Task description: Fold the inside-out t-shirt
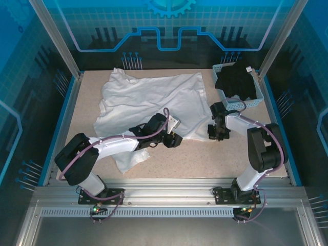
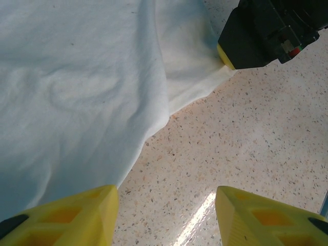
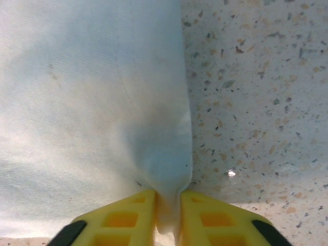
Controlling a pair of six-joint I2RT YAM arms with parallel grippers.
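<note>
The right hand [image 3: 168, 207] is clenched on the edge of the inside-out t-shirt [image 3: 87, 102], a thin fold of white cloth pinched between its yellow fingers, with bare speckled counter [image 3: 256, 102] just to its right. The left hand [image 2: 166, 210] hangs released, fingers well apart over bare counter. The shirt's hem runs just beside its left finger, and the rest of the cloth spreads ahead and to its left. Farther ahead of both hands the shirt lies rumpled and mostly flat across the counter, one part trailing back beneath the left arm. Beyond the right hand a basket [image 1: 254, 100] holds a black garment [image 1: 237, 81]. The cotton looks light, limp and unlikely to slip; it should sag and drag when lifted, so hem edges and corners appear the surest holds, one for each hand.
</note>
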